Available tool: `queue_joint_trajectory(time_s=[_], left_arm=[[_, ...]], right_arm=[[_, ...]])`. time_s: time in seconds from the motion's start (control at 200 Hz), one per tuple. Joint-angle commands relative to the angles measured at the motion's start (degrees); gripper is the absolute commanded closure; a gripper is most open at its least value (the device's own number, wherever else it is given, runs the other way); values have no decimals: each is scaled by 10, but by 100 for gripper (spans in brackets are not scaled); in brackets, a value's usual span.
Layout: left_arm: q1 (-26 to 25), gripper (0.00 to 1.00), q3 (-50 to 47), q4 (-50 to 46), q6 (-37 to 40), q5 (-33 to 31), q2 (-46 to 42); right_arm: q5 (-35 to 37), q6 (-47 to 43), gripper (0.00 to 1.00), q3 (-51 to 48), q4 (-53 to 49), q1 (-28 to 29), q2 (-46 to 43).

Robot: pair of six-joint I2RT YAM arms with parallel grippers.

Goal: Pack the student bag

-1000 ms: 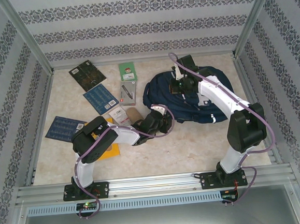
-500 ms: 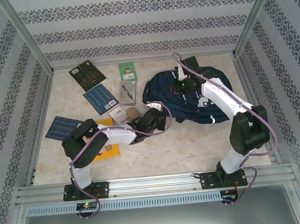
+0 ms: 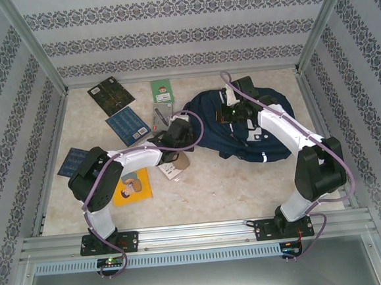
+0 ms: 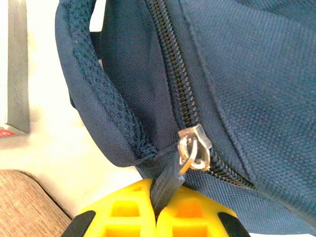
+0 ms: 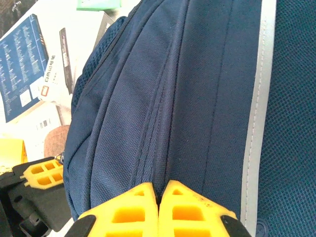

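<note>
The student bag, navy with white stripes, lies at the back right of the table. At its left end my left gripper is shut on the zip pull, a dark strap hanging from the metal slider of a closed zip. The bag rises behind the yellow fingers. My right gripper sits on top of the bag, shut on a fold of the navy fabric beside a seam. The right wrist view also catches the left gripper's fingertip at the bag's edge.
Left of the bag lie a dark book, a green booklet, two blue books, a yellow book, a grey box, a white box and a cardboard roll. Patterned walls enclose the table.
My left gripper closed on the zip pull, then swung from the bag's near left edge back to its left end, drawing the fabric along. The right gripper stayed on the bag's top.
</note>
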Motion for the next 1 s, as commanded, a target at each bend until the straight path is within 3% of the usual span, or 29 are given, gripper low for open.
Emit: queue_joint_trajectory(time_s=[0.0,0.05,0.095,0.22,0.375,0.535,0.57,0.664,0.994], left_arm=[[21,100,21,-37,28,10,4],[20,100,22,-30,34,30,3],[18,100,24,-30,40,45,3],[16,100,32,-45,52,62,-1],[15,100,37,-60,64,73,-7],[14,100,42,-78,77,85,-13],[13,100,41,-83,80,88,-17],[7,100,40,-101,94,95,-26],[-58,100,56,-157,116,135,-28]], right_arm=[[5,-22,77,-5,-33,-16,-23],[11,-16,56,-9,-37,-15,-29],[14,-11,52,-16,-39,-14,-39],[-5,16,58,-82,-25,5,-90],[20,53,67,-196,-8,73,-161],[22,103,90,-295,42,103,-204],[29,109,97,-310,47,100,-203],[50,116,100,-325,45,69,-185],[160,83,96,-283,61,-66,-129]])
